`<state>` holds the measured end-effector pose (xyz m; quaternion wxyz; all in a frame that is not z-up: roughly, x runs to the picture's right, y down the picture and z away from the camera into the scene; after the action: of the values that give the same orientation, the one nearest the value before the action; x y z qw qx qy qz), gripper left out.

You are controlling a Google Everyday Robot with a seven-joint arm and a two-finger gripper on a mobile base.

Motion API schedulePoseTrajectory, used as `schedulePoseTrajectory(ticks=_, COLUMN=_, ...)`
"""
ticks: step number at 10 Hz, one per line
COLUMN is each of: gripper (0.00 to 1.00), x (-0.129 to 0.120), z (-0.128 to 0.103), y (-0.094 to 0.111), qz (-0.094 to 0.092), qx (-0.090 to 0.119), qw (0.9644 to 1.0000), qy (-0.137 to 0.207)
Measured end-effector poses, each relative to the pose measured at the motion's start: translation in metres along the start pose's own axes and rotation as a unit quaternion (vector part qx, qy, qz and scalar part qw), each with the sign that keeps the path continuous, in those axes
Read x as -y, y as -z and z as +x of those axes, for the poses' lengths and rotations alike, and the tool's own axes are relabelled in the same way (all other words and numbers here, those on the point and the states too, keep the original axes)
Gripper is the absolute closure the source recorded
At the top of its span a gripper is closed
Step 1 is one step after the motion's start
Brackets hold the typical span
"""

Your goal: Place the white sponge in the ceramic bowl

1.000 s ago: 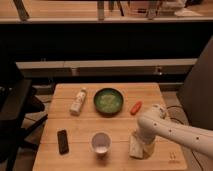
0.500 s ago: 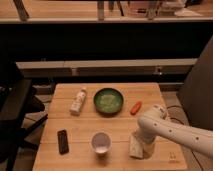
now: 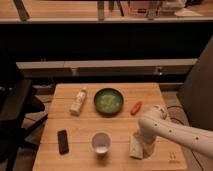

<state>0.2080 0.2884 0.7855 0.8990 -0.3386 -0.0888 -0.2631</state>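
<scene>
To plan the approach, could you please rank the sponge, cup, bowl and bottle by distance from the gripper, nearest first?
Gripper at front right of the table.
1. white sponge, beside it
2. white cup, front centre
3. ceramic bowl, back centre
4. white bottle, back left

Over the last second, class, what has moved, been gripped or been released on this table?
Nothing visibly changed. The gripper stays low, close by the sponge, at the front right of the table. The bowl, cup, bottle, red object and black object lie where they were.

One each: bowl (image 3: 109,91), cup (image 3: 101,143), bottle (image 3: 78,100), sponge (image 3: 134,148), red object (image 3: 136,107), black slab (image 3: 63,141), hand (image 3: 146,146) beside sponge
</scene>
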Motion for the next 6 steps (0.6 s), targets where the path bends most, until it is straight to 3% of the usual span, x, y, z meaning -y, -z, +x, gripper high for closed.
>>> schedulePoseTrajectory(ticks=3, gripper=0.38, x=0.0005, z=-0.0002, y=-0.0006, qz=0.002, qx=0.0, qw=1.0, qy=-0.001)
schedulePoseTrajectory(ticks=6, gripper=0.68, x=0.0005, z=0.0004, y=0.003, qz=0.003, qx=-0.005, qw=1.0, qy=-0.002)
